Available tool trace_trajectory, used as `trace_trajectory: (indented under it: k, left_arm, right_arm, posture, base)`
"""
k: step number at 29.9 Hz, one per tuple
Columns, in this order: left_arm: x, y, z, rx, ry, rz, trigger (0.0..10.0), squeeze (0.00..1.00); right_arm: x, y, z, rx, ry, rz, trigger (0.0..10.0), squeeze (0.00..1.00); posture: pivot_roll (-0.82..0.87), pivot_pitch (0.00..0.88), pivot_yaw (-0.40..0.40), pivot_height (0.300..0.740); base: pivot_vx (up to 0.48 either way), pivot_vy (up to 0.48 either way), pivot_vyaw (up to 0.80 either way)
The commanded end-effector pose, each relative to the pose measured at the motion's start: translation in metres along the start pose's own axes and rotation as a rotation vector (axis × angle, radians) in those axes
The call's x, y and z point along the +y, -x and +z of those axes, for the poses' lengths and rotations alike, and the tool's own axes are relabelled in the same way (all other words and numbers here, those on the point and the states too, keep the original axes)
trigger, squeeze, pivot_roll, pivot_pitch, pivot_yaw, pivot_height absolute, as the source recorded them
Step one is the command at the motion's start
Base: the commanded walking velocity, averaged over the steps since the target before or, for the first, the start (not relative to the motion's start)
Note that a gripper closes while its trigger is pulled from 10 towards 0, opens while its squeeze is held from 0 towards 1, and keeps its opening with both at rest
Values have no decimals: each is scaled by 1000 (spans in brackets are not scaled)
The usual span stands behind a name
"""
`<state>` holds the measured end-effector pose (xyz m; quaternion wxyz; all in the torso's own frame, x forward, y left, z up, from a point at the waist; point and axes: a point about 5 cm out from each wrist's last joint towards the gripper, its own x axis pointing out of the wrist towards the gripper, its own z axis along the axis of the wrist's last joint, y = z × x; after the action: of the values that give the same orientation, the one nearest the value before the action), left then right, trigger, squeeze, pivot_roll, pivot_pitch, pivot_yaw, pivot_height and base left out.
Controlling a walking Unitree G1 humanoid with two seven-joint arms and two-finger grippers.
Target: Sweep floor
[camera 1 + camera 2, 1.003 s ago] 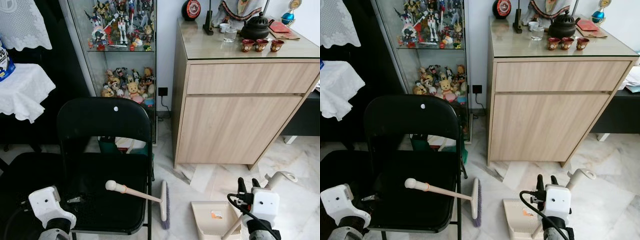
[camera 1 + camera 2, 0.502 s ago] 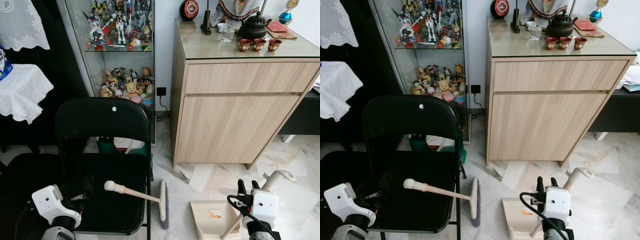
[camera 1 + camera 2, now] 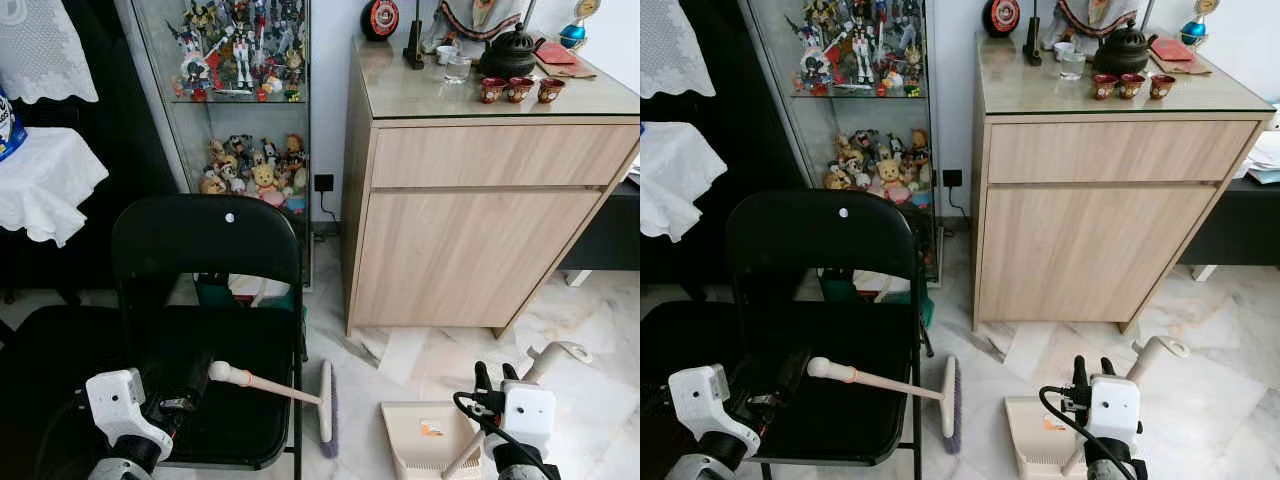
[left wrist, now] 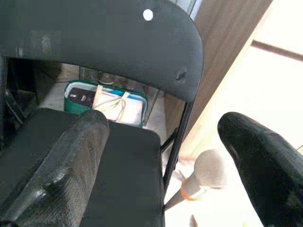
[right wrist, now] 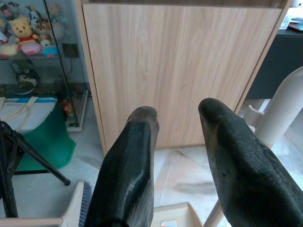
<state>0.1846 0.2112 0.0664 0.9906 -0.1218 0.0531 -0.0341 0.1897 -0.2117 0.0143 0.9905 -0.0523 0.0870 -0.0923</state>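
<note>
— Where marble floor (image 3: 590,330) meets the wooden cabinet (image 3: 480,225), what do we see?
— Beside the black folding chair (image 3: 205,300), our broom (image 3: 290,395) leans, its handle across the seat; the dustpan (image 3: 425,440) lies right of it.
— Changes?
— Our left gripper (image 4: 161,156), fingers spread, has neared the handle's knob. The right gripper (image 5: 177,142) hovers parted over the dustpan, whose small label we cannot read.

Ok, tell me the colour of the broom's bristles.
The broom's bristles are purple, on a cream head; clearest in the left eye view.
</note>
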Motion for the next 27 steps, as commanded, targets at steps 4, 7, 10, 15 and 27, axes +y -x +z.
trace_trajectory:
  k: [4, 7, 10, 15, 27]
  left_arm:
    - [-5, 2, -5, 19, -53, -18, 10000, 0]
    - [-6, 2, -6, 23, -60, -27, 10000, 0]
    - [-11, 3, -7, 29, -69, -61, 10000, 0]
    - [-16, 5, -11, 63, -128, -127, 10000, 0]
    - [-14, -5, -28, 119, -106, -112, 10000, 0]
  right_arm:
    - [1, -1, -2, 3, -3, 3, 10000, 0]
    - [1, -1, -2, 4, -3, 3, 10000, 0]
    - [1, -1, -3, 5, -3, 3, 10000, 0]
    - [2, -2, -4, 7, -4, 8, 10000, 0]
    - [3, -2, -4, 9, -5, 11, 10000, 0]
  posture:
    - [-76, 0, 5, 740]
    - [-76, 0, 4, 740]
    - [-74, 0, 4, 740]
    - [-70, 0, 3, 740]
    - [-81, 0, 2, 740]
  base:
    - [0, 0, 0]
    - [0, 0, 0]
    - [0, 0, 0]
    - [0, 0, 0]
    - [0, 0, 0]
